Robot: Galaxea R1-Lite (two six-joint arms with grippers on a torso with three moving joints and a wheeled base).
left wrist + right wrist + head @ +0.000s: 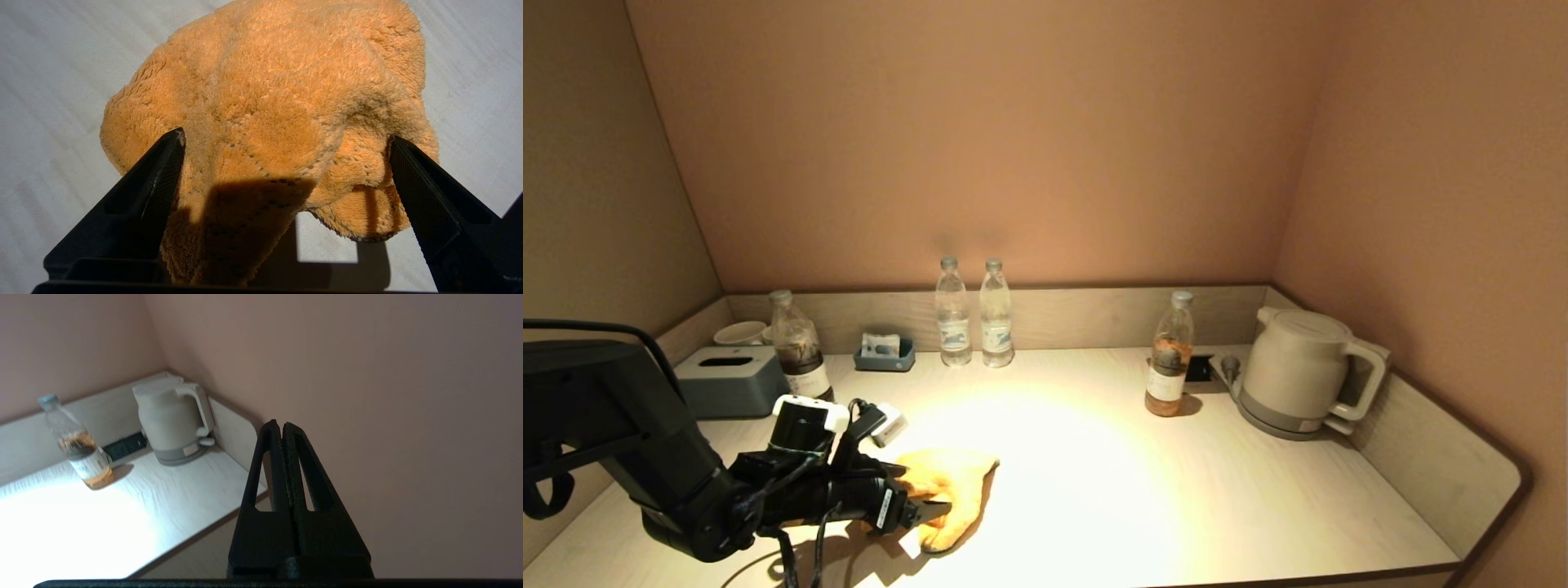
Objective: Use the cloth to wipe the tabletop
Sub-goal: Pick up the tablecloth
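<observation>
Pale bench [1143, 490] carries your orange cloth [952, 490], your left hand [286, 171] spread astride it, right hand [282, 428] pressed together, idle: pinch next, then wipe.

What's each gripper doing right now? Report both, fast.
Left gripper: open, fingers straddling the orange cloth on the tabletop, not clamped.
Right gripper: shut, holding nothing, parked off the table's right edge.

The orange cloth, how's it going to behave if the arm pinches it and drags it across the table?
The orange cloth looks thick and fluffy, already lying in soft folds, so it will probably flop and bunch rather than stay flat. The left end effector is open around a raised fold; the pile should compress and grip easily, not slip.
</observation>
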